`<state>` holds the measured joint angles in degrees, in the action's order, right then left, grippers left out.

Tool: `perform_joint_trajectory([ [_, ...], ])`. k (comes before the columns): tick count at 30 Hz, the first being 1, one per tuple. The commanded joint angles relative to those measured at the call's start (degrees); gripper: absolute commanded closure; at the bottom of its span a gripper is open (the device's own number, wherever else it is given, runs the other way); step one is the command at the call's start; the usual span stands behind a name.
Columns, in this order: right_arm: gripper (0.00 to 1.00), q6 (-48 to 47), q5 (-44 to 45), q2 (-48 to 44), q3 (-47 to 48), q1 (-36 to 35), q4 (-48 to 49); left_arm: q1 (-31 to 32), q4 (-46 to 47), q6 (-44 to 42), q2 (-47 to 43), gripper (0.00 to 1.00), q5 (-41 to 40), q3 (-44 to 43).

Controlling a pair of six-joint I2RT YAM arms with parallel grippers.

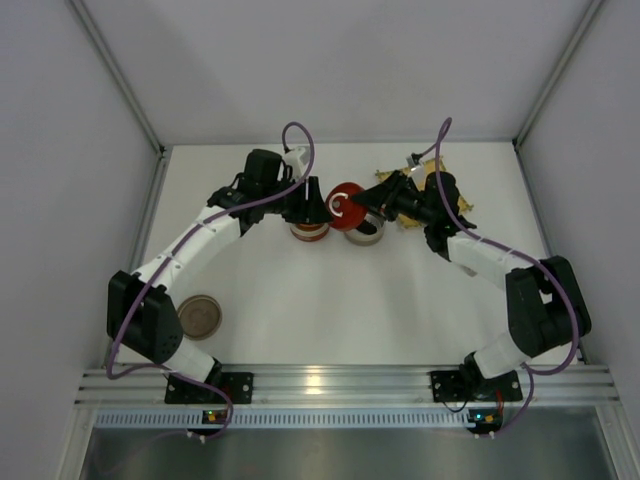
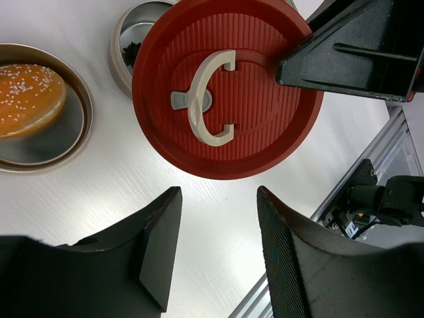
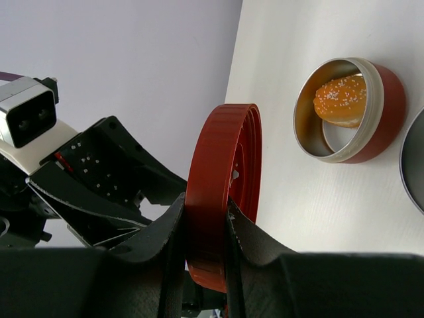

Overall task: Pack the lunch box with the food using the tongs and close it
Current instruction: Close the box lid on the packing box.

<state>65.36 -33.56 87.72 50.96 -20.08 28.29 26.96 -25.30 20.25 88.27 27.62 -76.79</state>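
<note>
The lunch box stands in parts. A red-walled tin [image 3: 381, 112] holds the orange bun [image 3: 341, 99], also seen in the left wrist view as the bun [image 2: 26, 98]. Beside it a silver tin [image 2: 126, 50] holds the dark food piece [image 2: 132, 53]. My right gripper [image 3: 207, 222] is shut on the rim of the red lid [image 3: 222, 192] and holds it on edge above the silver tin [image 1: 366, 237]. The lid [image 2: 225, 93] has a grey C-shaped handle. My left gripper [image 2: 218, 228] is open just short of the lid, with nothing between its fingers. The tongs are out of view.
A yellow woven mat [image 1: 440, 178] lies at the back right behind the right arm. A brown round disc [image 1: 200, 317] rests near the left arm's base. The aluminium rail [image 1: 340, 380] runs along the near table edge.
</note>
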Motion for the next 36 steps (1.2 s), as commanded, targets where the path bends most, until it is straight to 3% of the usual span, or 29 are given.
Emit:
perform_joint_trajectory([
  [1, 1.00, -1.1, -0.8, -2.9, 0.3, -0.3, 5.1, -0.2, 3.9, 0.8, -2.6, 0.46, 1.4, -0.4],
  [26, 1.00, -2.8, -2.7, -3.5, 0.5, -3.8, 6.7, -0.4, 7.2, 2.9, 0.9, 0.50, 3.1, -3.2],
  [33, 1.00, -2.5, -2.8, -3.3, 1.0, -4.2, 6.8, -0.4, 7.5, 3.4, 1.4, 0.58, 4.7, -3.3],
  [36, 1.00, -2.0, -2.5, -3.2, 1.0, -4.2, 7.0, -0.3, 6.8, 3.3, 1.6, 0.70, 4.9, -3.2],
])
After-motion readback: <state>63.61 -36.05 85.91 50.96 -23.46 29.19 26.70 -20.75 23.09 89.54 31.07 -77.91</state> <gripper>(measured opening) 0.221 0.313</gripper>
